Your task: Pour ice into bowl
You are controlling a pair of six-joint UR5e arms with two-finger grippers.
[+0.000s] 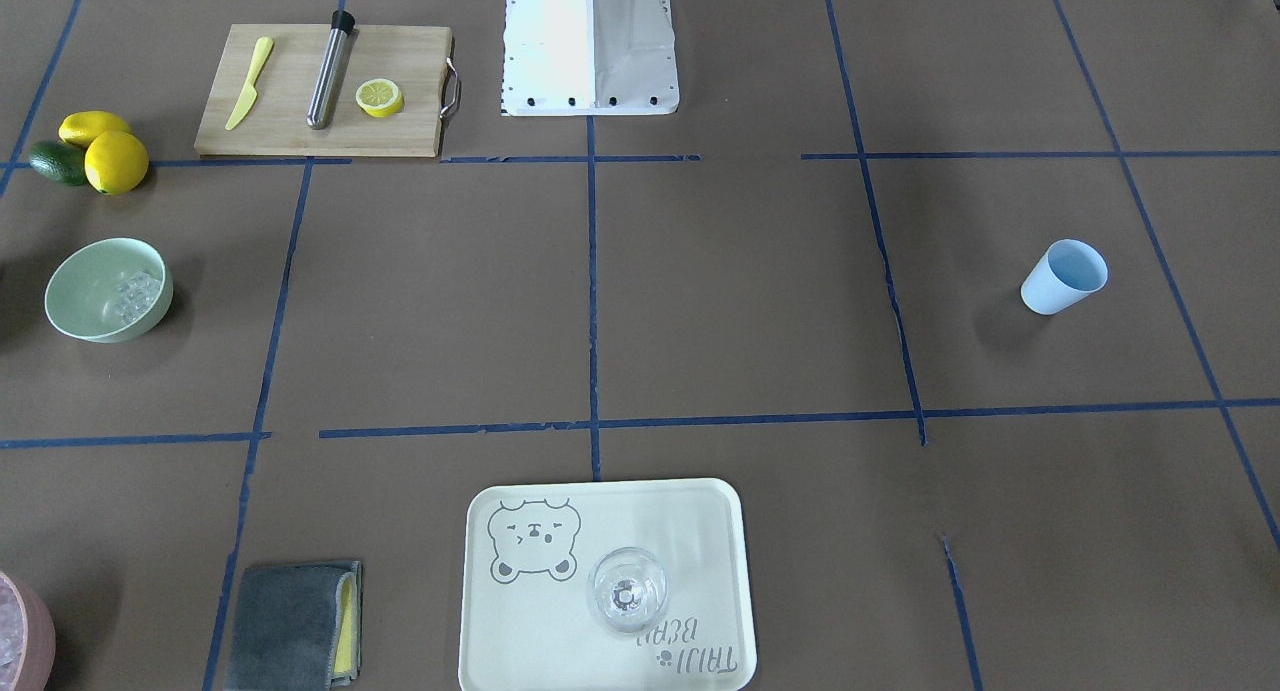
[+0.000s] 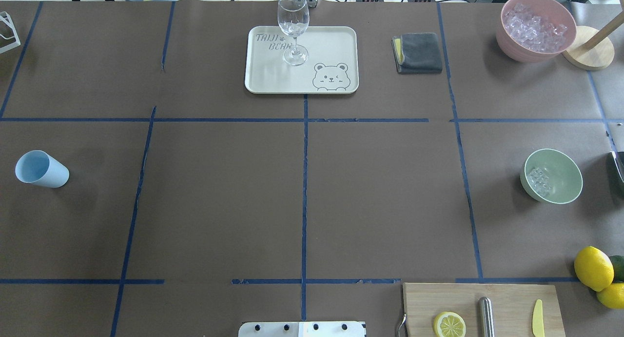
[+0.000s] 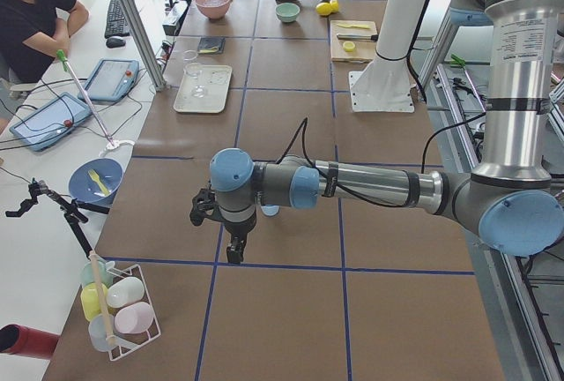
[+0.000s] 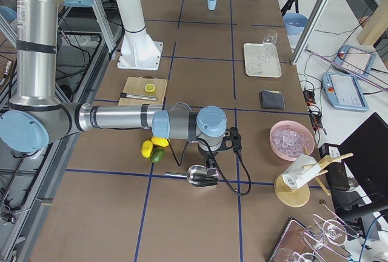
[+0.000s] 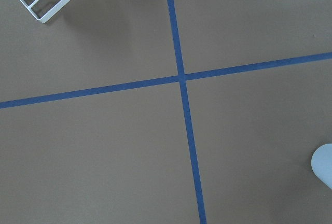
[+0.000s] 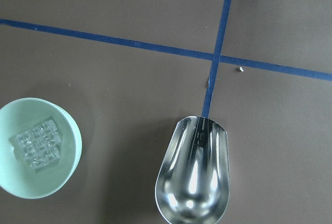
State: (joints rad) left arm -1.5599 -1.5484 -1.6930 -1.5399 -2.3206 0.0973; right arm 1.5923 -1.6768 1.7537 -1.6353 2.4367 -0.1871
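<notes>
The pale mint-green bowl (image 1: 70, 316) stands at the table's end on my right side, upright. It shows in the overhead view (image 2: 560, 173) and the right wrist view (image 6: 70, 146). A small heap of clear ice (image 6: 37, 143) lies inside it, also in the overhead view (image 2: 538, 180). A shiny metal scoop (image 6: 194, 175) is empty, just right of the bowl. My right gripper (image 4: 212, 164) hangs right over the scoop (image 4: 200, 176); I cannot tell its state. My left gripper (image 3: 236, 253) points down near the light blue cup (image 2: 41, 169); I cannot tell its state.
A pink container (image 2: 535, 27) full of ice stands far right. A tray (image 2: 273, 78) holds a clear glass (image 2: 294, 32). A grey cloth (image 2: 418, 52), lemons (image 2: 593, 267) and a cutting board (image 2: 507, 298) with a lemon half lie around. A wire rack (image 5: 41, 1) is near my left gripper.
</notes>
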